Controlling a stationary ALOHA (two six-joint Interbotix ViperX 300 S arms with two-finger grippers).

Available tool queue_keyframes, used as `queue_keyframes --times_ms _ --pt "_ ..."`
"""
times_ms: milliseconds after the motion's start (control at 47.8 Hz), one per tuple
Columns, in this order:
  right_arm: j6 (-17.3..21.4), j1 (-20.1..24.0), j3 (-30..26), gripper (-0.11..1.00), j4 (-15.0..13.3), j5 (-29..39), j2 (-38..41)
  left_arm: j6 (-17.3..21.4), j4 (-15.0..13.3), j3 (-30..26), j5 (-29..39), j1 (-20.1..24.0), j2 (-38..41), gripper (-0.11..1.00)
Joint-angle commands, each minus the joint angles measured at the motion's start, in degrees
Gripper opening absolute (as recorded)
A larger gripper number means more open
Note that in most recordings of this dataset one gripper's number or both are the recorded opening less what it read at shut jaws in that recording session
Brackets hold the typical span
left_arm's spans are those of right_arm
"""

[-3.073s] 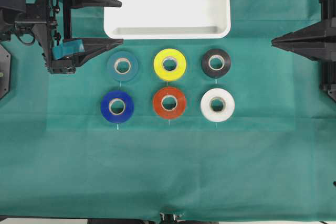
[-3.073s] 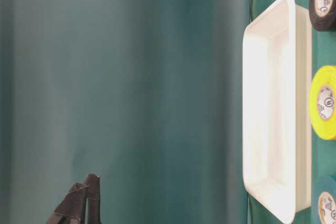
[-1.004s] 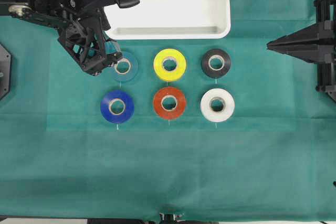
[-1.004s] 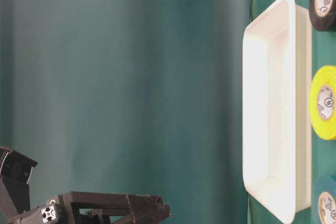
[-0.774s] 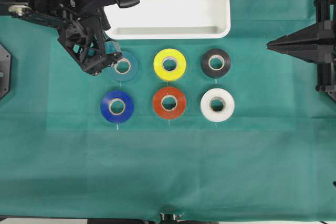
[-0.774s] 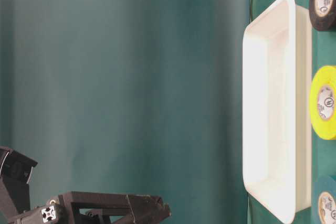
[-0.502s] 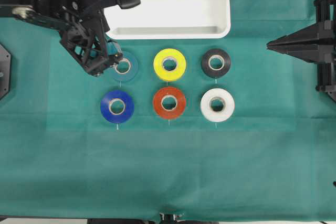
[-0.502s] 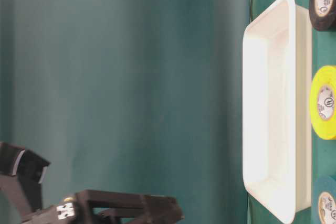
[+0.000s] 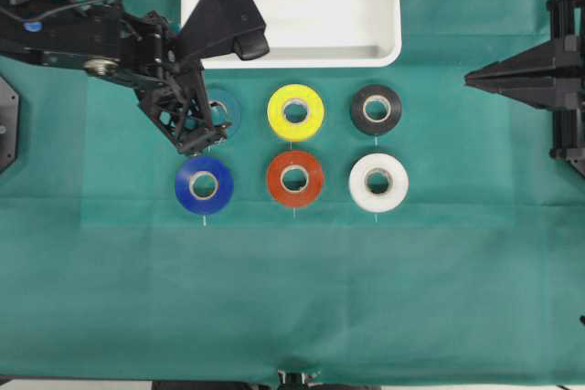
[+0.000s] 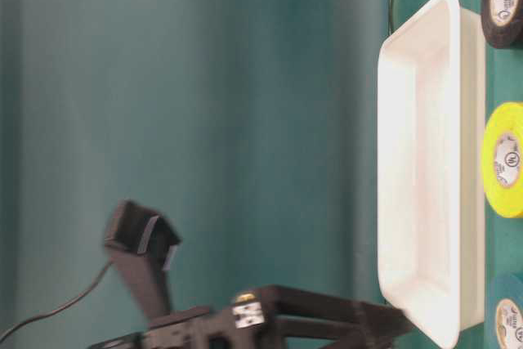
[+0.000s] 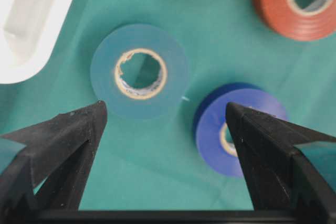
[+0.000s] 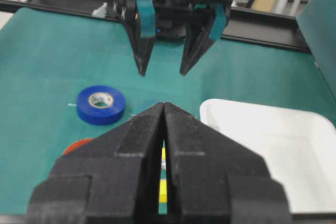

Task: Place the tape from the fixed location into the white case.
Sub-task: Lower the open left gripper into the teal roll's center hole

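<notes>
1. Overhead exterior: looks straight down on the whole counter (image 9: 292, 299), far off.
2. Table-level exterior: low, turned sideways, near the white case (image 10: 425, 169); shares it with overhead.
3. Left wrist: close, pointing down at the tape (image 11: 139, 71).
4. Right wrist: low, faces across the counter toward the left tool (image 12: 161, 72); shares the case.
</notes>
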Motion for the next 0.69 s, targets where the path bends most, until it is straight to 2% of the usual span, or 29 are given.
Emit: queue_keyframes --times_ms 0,669 --pt "0.1 0.0 -1.7 0.0 0.1 -0.2 0.4 -0.2 -0.1 -0.3 -1.6 -0.2 0.4 0.99" --pt "0.1 0.0 -1.7 0.0 0.1 -0.1 0.4 -3.5 -0.1 0.4 -5.7 -1.9 6.4 0.99"
